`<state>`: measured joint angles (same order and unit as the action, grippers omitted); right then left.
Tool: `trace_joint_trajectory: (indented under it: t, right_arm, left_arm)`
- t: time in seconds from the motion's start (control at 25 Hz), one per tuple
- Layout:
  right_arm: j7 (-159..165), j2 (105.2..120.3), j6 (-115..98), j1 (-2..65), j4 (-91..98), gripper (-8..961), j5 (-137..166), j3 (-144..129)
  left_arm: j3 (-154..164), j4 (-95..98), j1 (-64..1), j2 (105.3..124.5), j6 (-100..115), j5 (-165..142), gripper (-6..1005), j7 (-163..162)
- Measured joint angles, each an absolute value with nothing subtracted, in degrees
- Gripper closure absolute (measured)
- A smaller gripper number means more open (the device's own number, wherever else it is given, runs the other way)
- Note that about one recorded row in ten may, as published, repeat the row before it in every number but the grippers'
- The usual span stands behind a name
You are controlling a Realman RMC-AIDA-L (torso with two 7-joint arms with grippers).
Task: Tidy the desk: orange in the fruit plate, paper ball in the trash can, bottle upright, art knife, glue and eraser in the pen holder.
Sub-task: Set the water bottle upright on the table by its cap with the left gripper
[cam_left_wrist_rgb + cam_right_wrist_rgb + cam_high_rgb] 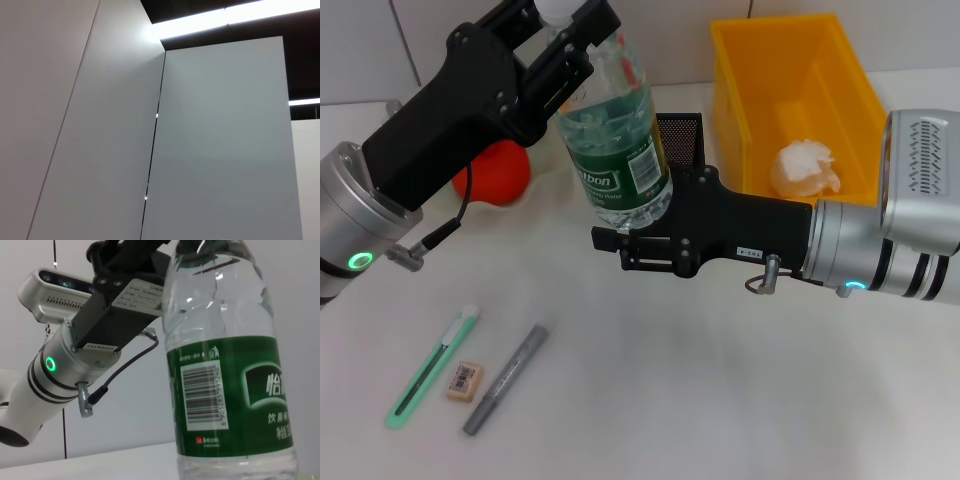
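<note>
Bottle (617, 150) stands near-upright at the desk's (720, 400) far middle, its neck clamped by the left gripper (563, 35) and its base next to the open right gripper (620, 238).

bottle (616, 140) cap cut off, pen holder (680, 140) mostly hidden

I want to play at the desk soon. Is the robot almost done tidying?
Not yet. The paper ball already lies in the yellow trash can. Both tools, left tool and right tool, are at the bottle, standing it up. The art knife, eraser and glue still wait on the desk.
</note>
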<state>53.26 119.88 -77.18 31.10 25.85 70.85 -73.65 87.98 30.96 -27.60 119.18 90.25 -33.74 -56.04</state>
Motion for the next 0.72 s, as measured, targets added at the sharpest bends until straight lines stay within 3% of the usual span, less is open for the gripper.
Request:
trace_joint_trajectory:
  t: [0.72]
  right_arm:
    - [53.04,119.71,-76.85,28.91,25.94,183,70.86,-73.56]
  left_arm:
    - [85.84,30.66,-26.91,118.86,89.71,-33.74,568,-54.93]
